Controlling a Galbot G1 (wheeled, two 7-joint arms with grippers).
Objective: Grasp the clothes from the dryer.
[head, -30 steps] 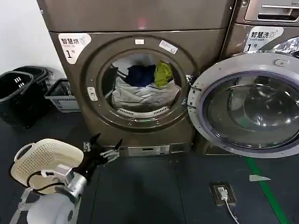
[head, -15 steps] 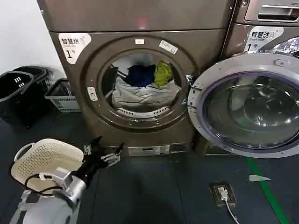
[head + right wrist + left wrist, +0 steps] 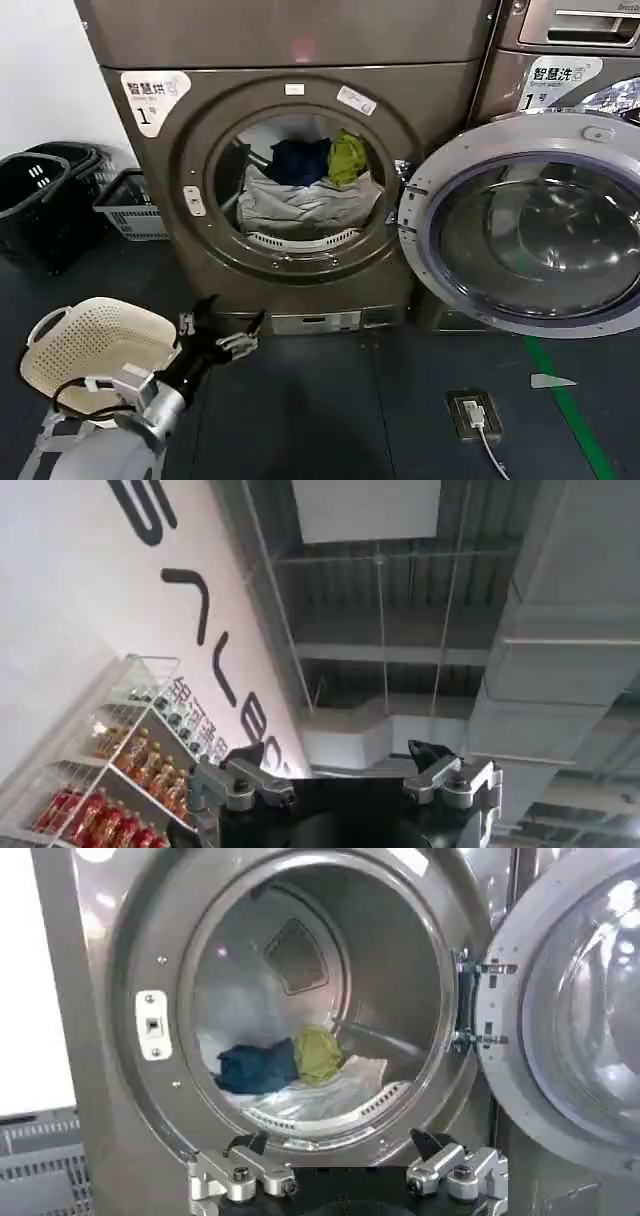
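We see the big brown dryer point(image 3: 290, 190) with its round door point(image 3: 520, 225) swung wide open at 3 o'clock. In the last second our left end effector point(image 3: 222, 322) has barely moved, only sinking slightly. It is still low, at 7 o'clock from the round hole, and well apart from it. We think this means the reach has only just begun and nothing is grabbed yet.

Inside the drum lie the clothes point(image 3: 305, 195). The pale grey heap is at the bottom, the blue piece point(image 3: 298, 160) sits on top at 12 o'clock, and the yellow-green piece point(image 3: 348, 158) is just beside it at 1 o'clock.

A cream basket point(image 3: 85, 340) waits near our left arm. We cannot see inside it.

The left end effector is open and holds nothing. The right end effector point(image 3: 345, 775) points up at the ceiling, open and holding nothing too
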